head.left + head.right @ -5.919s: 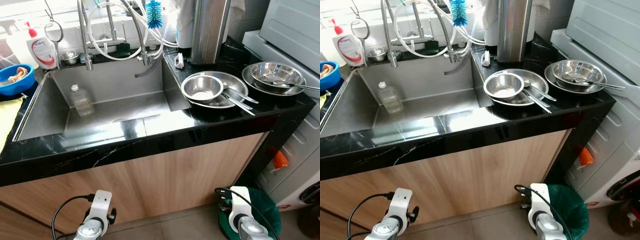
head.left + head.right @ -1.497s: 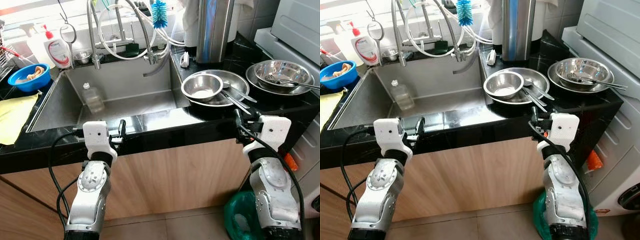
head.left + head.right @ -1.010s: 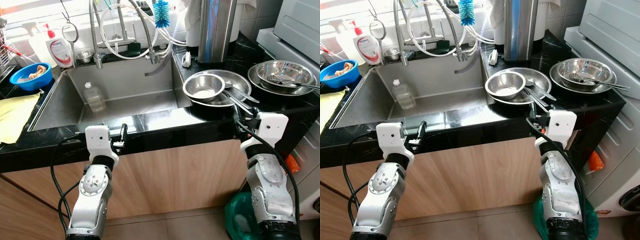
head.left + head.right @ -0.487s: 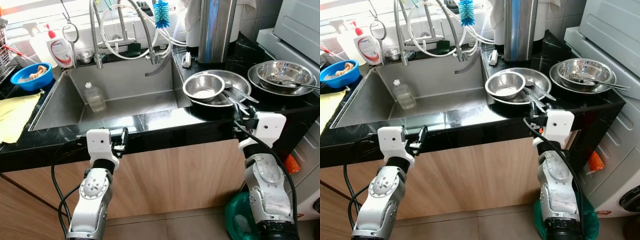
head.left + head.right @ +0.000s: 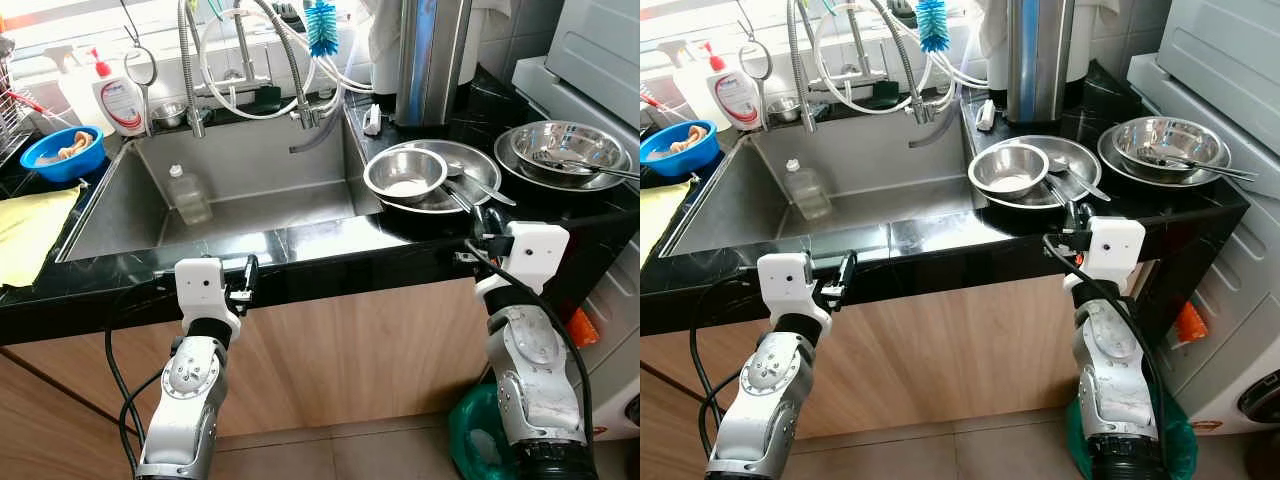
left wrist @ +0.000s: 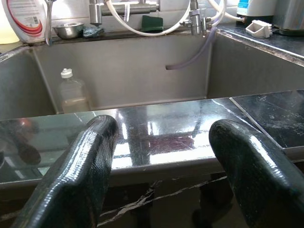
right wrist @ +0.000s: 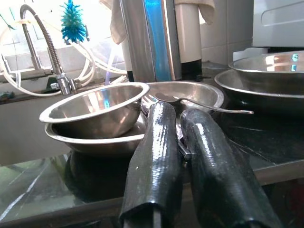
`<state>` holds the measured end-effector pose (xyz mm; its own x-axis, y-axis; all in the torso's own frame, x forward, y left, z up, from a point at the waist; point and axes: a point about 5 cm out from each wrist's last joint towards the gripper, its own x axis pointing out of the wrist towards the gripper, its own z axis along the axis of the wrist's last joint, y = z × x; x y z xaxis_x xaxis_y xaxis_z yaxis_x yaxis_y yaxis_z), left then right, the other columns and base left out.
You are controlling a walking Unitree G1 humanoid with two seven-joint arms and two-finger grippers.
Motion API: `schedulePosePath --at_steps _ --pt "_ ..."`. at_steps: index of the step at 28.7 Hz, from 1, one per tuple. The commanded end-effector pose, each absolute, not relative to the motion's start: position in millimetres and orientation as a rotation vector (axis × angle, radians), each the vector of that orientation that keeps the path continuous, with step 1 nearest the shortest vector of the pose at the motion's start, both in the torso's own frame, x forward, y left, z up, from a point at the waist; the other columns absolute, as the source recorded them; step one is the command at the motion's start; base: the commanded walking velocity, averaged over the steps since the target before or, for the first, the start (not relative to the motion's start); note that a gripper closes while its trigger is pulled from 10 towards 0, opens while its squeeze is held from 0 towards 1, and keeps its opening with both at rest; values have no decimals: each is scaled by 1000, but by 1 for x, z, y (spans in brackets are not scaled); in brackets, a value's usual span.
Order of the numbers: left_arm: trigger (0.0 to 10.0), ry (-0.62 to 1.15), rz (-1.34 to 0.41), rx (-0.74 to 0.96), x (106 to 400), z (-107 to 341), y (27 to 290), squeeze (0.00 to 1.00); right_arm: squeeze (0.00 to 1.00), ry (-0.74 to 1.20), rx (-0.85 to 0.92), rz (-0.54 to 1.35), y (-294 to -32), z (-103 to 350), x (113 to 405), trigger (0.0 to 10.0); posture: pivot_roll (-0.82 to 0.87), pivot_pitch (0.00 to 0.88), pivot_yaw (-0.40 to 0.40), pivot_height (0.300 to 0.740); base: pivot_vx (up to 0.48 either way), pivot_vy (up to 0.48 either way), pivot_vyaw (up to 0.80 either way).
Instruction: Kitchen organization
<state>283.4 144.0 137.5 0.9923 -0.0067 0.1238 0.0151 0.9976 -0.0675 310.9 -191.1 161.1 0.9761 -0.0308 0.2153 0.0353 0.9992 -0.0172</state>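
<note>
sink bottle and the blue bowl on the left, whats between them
In the left eye view, the sink's steel left wall and a strip of black counter separate the bottle from the blue bowl; nothing else sits there.

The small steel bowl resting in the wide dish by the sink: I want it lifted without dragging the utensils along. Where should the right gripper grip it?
Pinch the small steel bowl by its near rim, coming from the counter's front edge. It tilts down there, and the utensils lie to its right. The right gripper is already close.
</note>
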Motion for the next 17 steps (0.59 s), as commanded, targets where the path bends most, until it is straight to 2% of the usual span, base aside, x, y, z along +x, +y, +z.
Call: schedulePosePath --at_steps 1,5,6,7,8,9,17 --pt "10000 -144 7 -54 283 144 148 0 0 -230 -17 -18 -185 164 313 0 -186 0 129 740 0 0 0" --pt "10000 -152 8 -54 284 146 149 0 0 -249 -12 -21 -183 169 315 39 -179 0 133 740 0 0 0" --pt "10000 -153 7 -53 284 147 149 0 0 -255 -11 -23 -183 170 316 588 -180 0 134 740 0 0 0" --pt "10000 -155 7 -54 284 147 149 0 0 -263 -12 -27 -183 172 316 2980 -180 0 134 740 0 0 0" --pt "10000 -155 7 -54 284 147 149 0 0 -266 -14 -30 -183 173 316 8745 -179 0 135 740 0 0 0" --pt "10000 -156 5 -53 285 147 149 0 0 -268 -16 -31 -183 174 316 10000 -179 0 135 740 0 0 0" --pt "10000 -162 2 -56 286 149 147 0 0 -274 -21 -39 -184 175 318 10000 -179 0 136 740 0 0 0"
